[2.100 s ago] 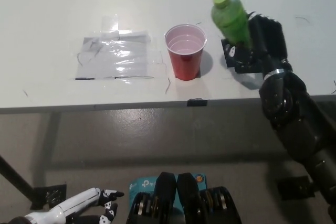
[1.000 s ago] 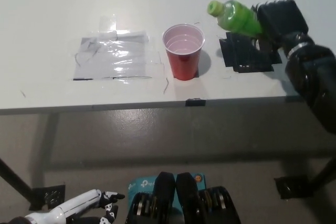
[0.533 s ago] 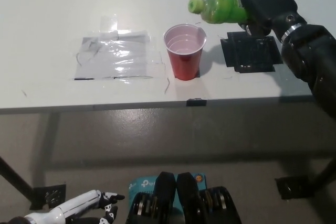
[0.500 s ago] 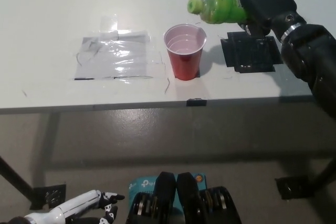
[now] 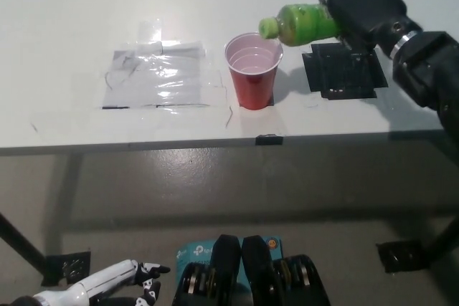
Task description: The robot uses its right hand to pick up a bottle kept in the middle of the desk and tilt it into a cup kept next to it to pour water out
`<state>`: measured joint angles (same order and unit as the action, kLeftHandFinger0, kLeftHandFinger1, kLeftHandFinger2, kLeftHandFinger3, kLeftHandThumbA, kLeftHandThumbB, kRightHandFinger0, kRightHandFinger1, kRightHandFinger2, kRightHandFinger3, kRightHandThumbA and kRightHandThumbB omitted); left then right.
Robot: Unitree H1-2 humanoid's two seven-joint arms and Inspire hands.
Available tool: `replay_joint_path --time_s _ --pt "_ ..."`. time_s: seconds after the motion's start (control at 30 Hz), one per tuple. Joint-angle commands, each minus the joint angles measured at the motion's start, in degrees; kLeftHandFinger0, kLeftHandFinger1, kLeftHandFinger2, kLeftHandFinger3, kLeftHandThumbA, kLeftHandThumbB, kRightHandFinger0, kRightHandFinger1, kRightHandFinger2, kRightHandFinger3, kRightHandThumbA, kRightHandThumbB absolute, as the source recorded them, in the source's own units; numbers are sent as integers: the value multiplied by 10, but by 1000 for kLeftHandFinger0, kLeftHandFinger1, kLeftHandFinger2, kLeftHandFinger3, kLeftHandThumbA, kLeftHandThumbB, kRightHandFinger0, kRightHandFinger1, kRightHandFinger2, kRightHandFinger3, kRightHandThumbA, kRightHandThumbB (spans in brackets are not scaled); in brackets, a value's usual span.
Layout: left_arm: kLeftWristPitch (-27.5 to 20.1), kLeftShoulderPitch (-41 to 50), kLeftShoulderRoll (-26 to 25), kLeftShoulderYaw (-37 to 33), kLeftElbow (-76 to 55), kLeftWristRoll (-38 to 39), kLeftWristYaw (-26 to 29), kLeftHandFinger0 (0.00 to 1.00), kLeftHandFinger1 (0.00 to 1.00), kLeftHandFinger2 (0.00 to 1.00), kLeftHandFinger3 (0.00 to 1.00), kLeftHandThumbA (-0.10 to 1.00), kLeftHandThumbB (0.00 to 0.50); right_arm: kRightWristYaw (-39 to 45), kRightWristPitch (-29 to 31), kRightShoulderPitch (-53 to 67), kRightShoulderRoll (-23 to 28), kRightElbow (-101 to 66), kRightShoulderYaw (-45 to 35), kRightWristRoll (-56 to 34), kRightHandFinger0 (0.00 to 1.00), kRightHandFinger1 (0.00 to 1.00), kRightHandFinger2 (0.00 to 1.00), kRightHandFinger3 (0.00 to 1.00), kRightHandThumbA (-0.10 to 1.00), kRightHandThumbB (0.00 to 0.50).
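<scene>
The green bottle (image 5: 303, 24) is being held nearly on its side by the black right hand (image 5: 366, 3), which is wrapped shut around its lower body, so that the neck is being pointed toward the red cup (image 5: 253, 69) for the pour. The capped mouth is being kept at the cup's upper right rim, raised off the white desk (image 5: 72, 19), apparently so that any liquid would be dropped inside the rim rather than onto the surface. The cap appears to be on, and no stream is being seen. The cup is being left upright near the desk's front edge, just beside a black square patch (image 5: 343, 73) over which the bottle is being carried; that patch is judged to be marking the bottle's standing place. A clear taped sheet (image 5: 159, 77) is being left untouched on the cup's other side. The bottle is being seen as bright, translucent green with a lighter green cap, its lower end hidden by the hand. The white left hand (image 5: 118, 283) is being rested low at the lower left, below the desk, with its fingers loosely apart and nothing held.
</scene>
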<state>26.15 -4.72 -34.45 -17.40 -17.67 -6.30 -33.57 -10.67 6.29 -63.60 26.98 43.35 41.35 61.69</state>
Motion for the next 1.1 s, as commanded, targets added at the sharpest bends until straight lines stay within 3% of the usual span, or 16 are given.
replay_joint_path --time_s 0.0,0.07,0.17,0.2,0.33,0.37,0.47,0.5,0.53,0.6,0.7,0.73,0.83,0.93,1.03,1.07 --pt "8 -2 -18 13 -15 1 -4 1000 1000 1000 1000 942 428 -48 7 -64 21 -6 -1 40 0 0 237 279 -100 118" --pt "8 -4 -19 10 -13 -1 -7 1000 1000 1000 1000 957 431 -45 4 -69 21 -12 1 48 0 0 198 384 -100 93" --pt "8 -6 -19 9 -14 -1 -7 1000 1000 1000 1000 955 432 -40 6 -74 20 -16 1 54 0 0 177 366 -96 55" --pt "7 -6 -19 8 -14 -1 -7 1000 1000 1000 1000 958 426 -45 11 -77 18 -15 0 52 0 0 165 267 -99 79" --pt "8 -6 -18 10 -15 2 -6 1000 1000 1000 1000 949 443 -41 14 -90 9 -11 1 61 0 0 180 112 -100 45" --pt "8 -6 -19 8 -15 -2 -7 1000 1000 1000 1000 957 448 -42 15 -94 5 -7 0 60 0 0 200 68 -100 48" --pt "8 -7 -20 7 -15 -2 -6 1000 1000 1000 1000 956 436 -41 23 -101 -2 -5 -1 59 0 0 254 281 -41 114" --pt "8 -5 -17 12 -14 3 -7 1000 1000 1000 1000 934 437 -30 21 -106 -7 -7 3 64 0 0 232 264 5 130" --pt "8 -6 -19 9 -14 -1 -9 1000 1000 1000 1000 948 446 -44 24 -110 -11 -1 6 69 0 0 210 152 -92 125" --pt "8 -6 -19 9 -15 -2 -8 1000 1000 1000 1000 954 449 -43 23 -112 -12 0 8 72 0 0 182 123 -100 120" --pt "8 -7 -19 8 -14 2 -9 1000 1000 1000 1000 955 439 -63 31 -126 0 13 37 111 0 0 146 6 -100 179" --pt "8 -10 -20 9 -13 1 -10 1000 1000 1000 1000 954 439 -78 32 -130 2 19 42 115 0 0 141 0 -100 187" --pt "8 -10 -22 9 -16 1 -10 1000 1000 1000 1000 960 435 -48 28 -142 14 15 58 131 12 0 150 11 -94 128" --pt "8 -10 -23 8 -17 -5 -10 1000 1000 1000 1000 975 445 -45 32 -148 24 19 64 137 0 0 66 32 -63 158" --pt "8 -9 -22 12 -18 -1 -11 1000 1000 1000 1000 963 431 -75 31 -152 39 27 80 161 0 0 24 6 99 219" --pt "8 -10 -23 10 -20 0 -9 1000 1000 1000 1000 964 413 -82 34 -153 41 30 81 160 0 0 24 12 79 194"
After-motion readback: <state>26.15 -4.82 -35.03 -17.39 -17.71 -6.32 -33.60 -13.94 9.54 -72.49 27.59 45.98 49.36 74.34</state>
